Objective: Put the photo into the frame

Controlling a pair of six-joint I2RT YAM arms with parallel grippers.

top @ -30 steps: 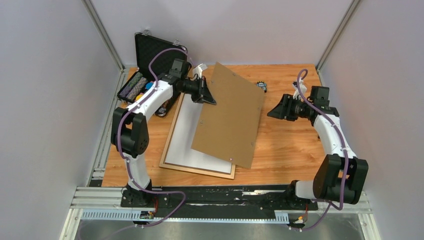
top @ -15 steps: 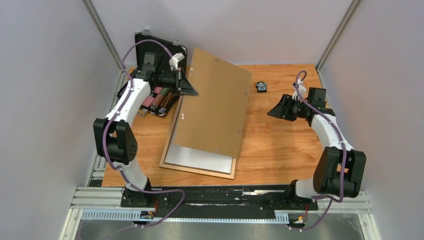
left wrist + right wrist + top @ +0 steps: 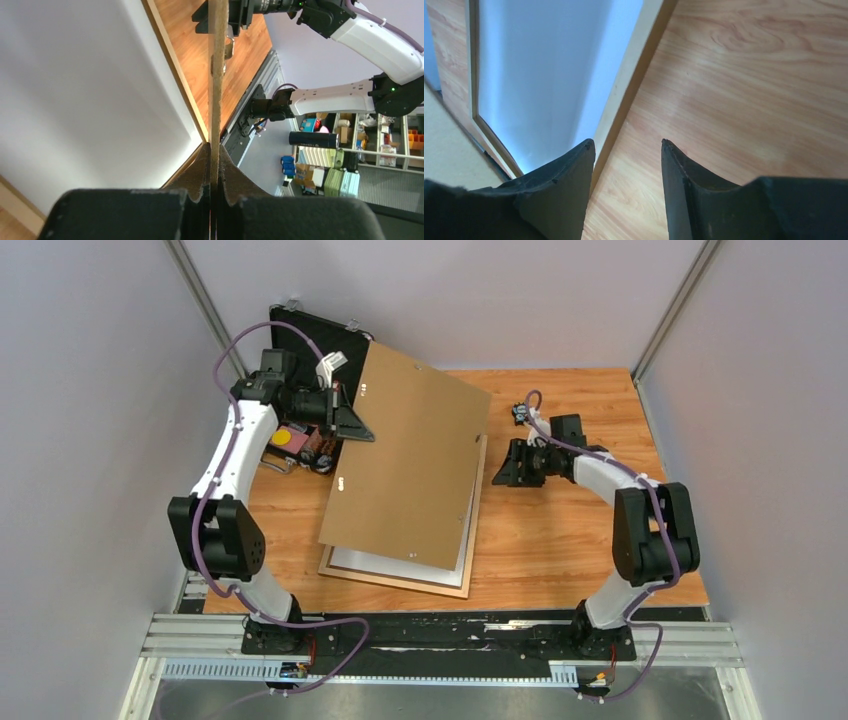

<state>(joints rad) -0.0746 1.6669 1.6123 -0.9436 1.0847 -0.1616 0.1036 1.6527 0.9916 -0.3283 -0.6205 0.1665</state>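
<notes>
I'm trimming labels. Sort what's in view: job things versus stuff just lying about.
Job: photo, white side up inside frame; backing board, gripped by left gripper; right gripper, open beside frame.
Lying about: black case; small black object.

brown board point(image 3: 410, 465) tilted, raised off table point(image 3: 560, 540); open black case point(image 3: 350, 340) far-left corner, small items inside.

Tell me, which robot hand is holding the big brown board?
The left gripper: it is shut on the edge of the brown backing board, holding it tilted over the frame. The right gripper is open and empty, beside the frame's right rail.
</notes>
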